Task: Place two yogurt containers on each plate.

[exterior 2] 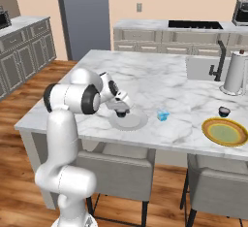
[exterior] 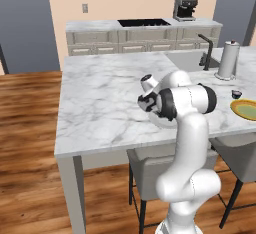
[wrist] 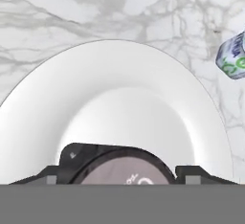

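The gripper [exterior 2: 121, 110] hangs low over the plain pale grey-white round plate [wrist: 119, 94] on the marble counter [exterior: 100, 98], its fingers clenched on a small dark round yogurt cup [wrist: 122, 168]. This looks like the first delivery to this plate; next, lower, let go, then fetch the light-blue tub [exterior 2: 163, 116] lying just beside the plate.

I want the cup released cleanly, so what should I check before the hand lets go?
1. Yogurt cup between the fingertips of the hand: ok.
2. Cup above the white plate: ok.
3. Cup resting on the plate: cannot tell.
4. Room left on the plate for a second cup: ok.
5. Light-blue tub on the counter beside the plate, outside its rim: ok.
6. Yellow-rimmed plate holding two cups: not ok; it is bare.
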